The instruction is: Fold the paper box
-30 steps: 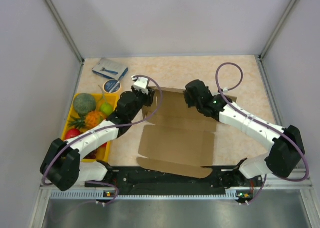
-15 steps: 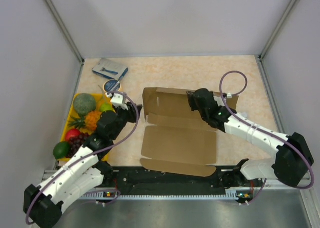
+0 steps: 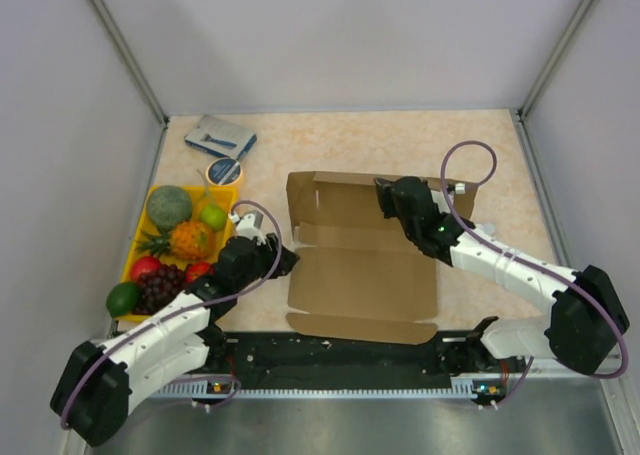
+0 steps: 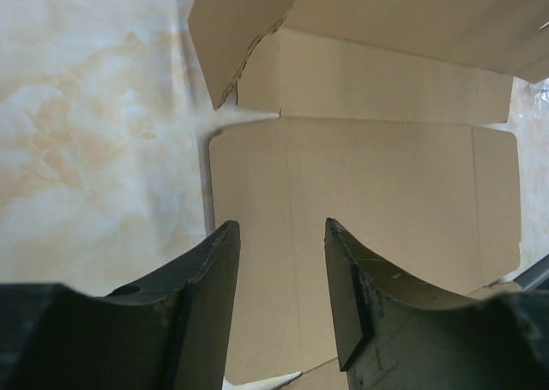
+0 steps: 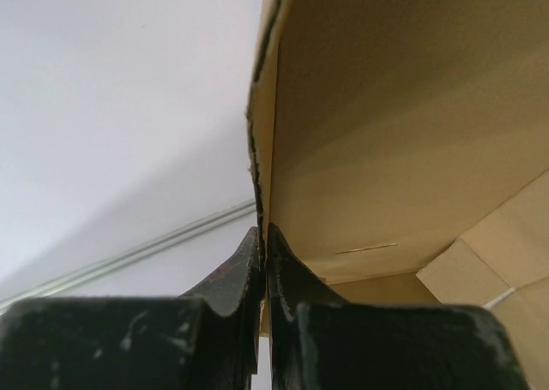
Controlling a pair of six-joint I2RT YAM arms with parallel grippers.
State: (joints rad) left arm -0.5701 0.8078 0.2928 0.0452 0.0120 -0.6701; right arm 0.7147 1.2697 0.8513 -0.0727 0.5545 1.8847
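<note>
The paper box [image 3: 360, 280] is a brown cardboard die-cut sheet lying mid-table, its far panel raised. It shows in the left wrist view [image 4: 369, 184] and the right wrist view [image 5: 403, 124]. My right gripper [image 3: 388, 192] is shut on the top edge of the raised far panel; in the right wrist view [image 5: 264, 236] the cardboard edge runs between the closed fingers. My left gripper [image 3: 282, 259] is open and empty, low beside the sheet's left edge; in the left wrist view [image 4: 281, 231] its fingers frame the flat panel.
A yellow tray [image 3: 135, 247] of fruit stands at the left. A tape roll [image 3: 223, 170] and a blue-grey packet [image 3: 220, 135] lie at the back left. Grey walls close in the table on three sides.
My left arm has pulled away from the box's raised far-left corner and swung down to the sheet's left edge. My right gripper has stayed on the raised panel, and the sheet has shifted slightly.
</note>
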